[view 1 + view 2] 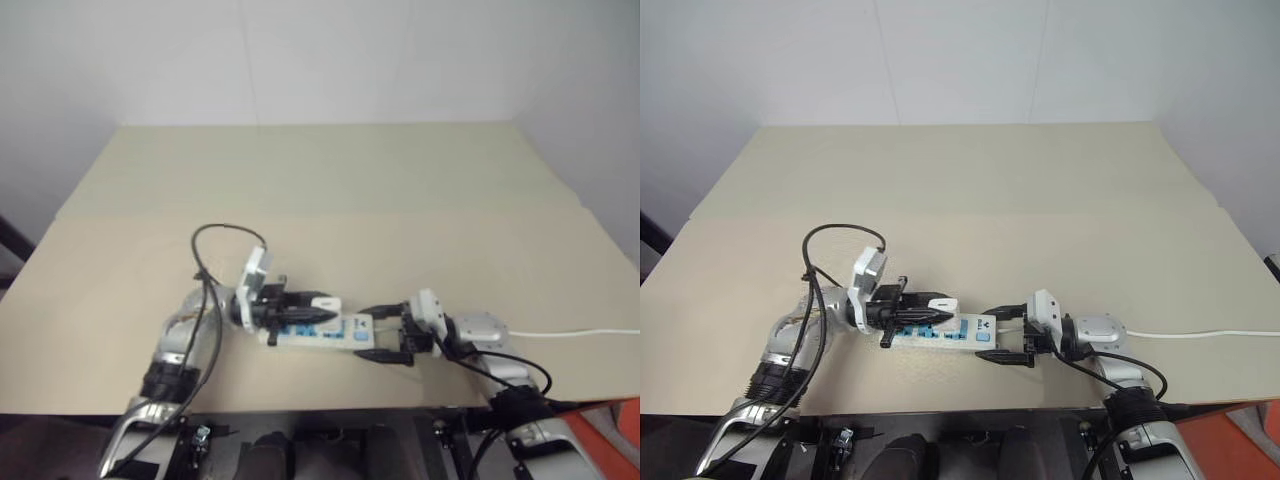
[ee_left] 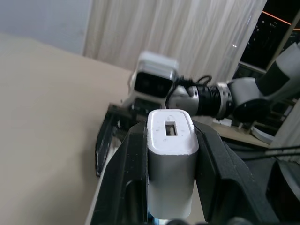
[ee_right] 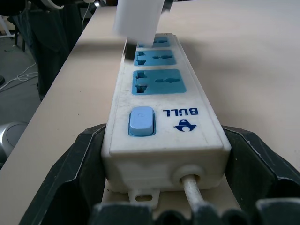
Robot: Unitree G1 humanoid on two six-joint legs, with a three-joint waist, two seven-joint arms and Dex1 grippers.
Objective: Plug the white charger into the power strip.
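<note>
Matte beige table (image 1: pixel 970 190) | left gripper (image 2: pixel 171 154) clamps smooth white charger (image 2: pixel 169 164) | right gripper (image 3: pixel 161 187) seemingly braces glossy power strip (image 3: pixel 159 103)

Power strip (image 3: pixel 164 117): blue lettering "BULL", seen reversed, beside its blue switch (image 3: pixel 141 121); beneath it a small blue emblem, possibly the brand's logo.

One power strip (image 3: pixel 161 117) lies on the single counter (image 1: pixel 330 180), showing three blue socket faces (image 3: pixel 159 81), one blue switch (image 3: pixel 141 121) and one thin white cord (image 1: pixel 575 333). There is one white charger (image 2: pixel 169 164). Two end effectors appear: the left end effector (image 1: pixel 925 308) and the right end effector (image 1: pixel 1002 335).
</note>
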